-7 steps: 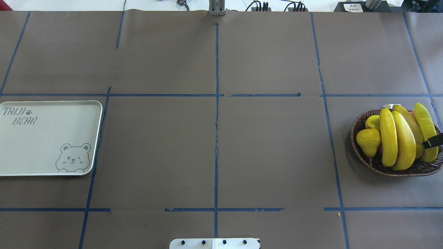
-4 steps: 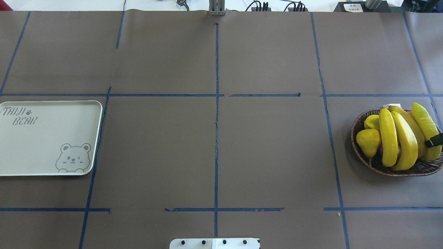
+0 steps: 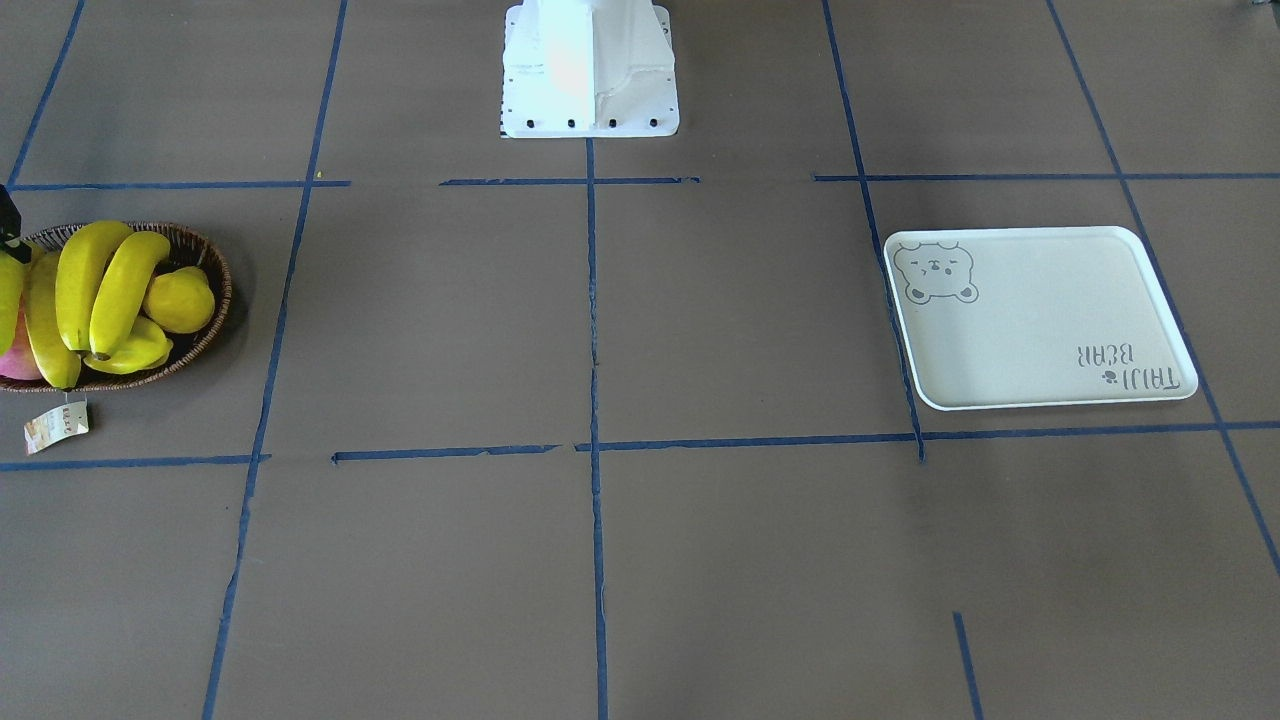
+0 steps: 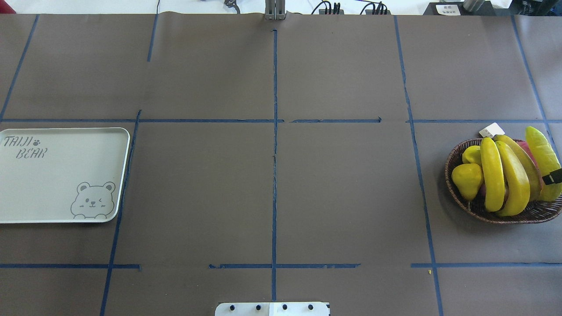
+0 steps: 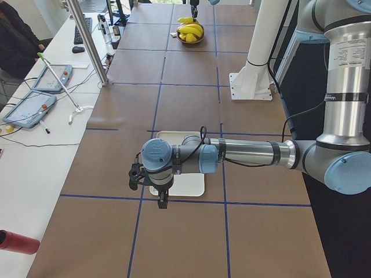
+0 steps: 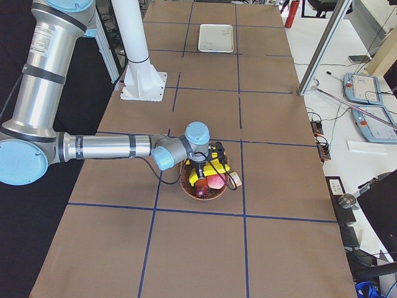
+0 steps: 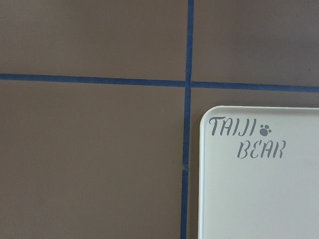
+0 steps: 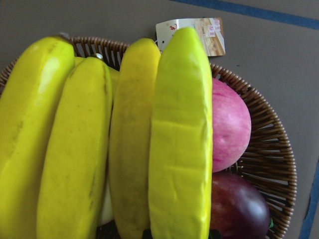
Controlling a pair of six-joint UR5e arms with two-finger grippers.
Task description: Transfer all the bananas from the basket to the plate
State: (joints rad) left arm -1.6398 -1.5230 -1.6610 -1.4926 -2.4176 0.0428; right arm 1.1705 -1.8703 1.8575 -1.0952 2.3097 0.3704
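Right hand (image 4: 554,176) looks clamped on the outermost banana (image 4: 542,153) at the wicker basket (image 4: 483,213) edge. Best lifted straight up, clear of the other bananas (image 4: 491,175), before crossing to the bear-print tray (image 4: 52,184).

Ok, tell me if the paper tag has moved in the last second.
Yes. The paper tag has shifted toward the blue tape line beyond the basket.
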